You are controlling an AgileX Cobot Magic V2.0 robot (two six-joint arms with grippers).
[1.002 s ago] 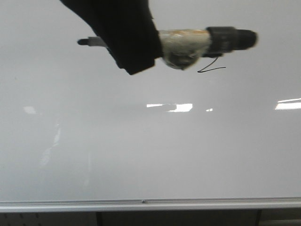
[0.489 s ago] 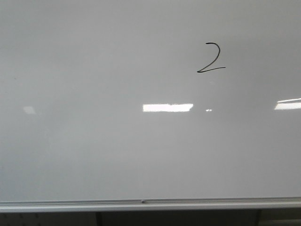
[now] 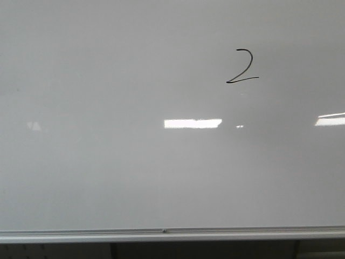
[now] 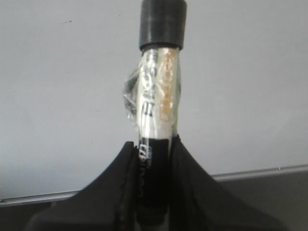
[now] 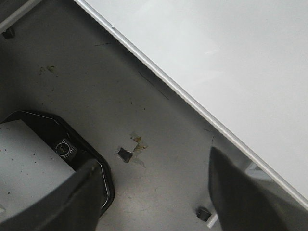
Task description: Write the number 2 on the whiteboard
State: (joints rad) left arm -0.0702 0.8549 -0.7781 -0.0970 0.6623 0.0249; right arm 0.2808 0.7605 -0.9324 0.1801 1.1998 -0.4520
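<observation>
surface: whiteboard [image 3: 108,178], glossy pale grey-white, fills nearly the whole front view
edge: silver frame strip along its bottom
on it: number 2 [image 3: 242,66], thin black marker, upper right area
glare: bright white light reflections [image 3: 192,123] mid-board and at right edge

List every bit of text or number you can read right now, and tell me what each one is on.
"2": the number 2, hand-drawn in black on the whiteboard, upper right in the front view.
Orange lettering along the marker held in the left gripper: too blurred to read.
Black print beside it and white print on the marker's black part: also unreadable.
Right wrist view: no text visible.
</observation>
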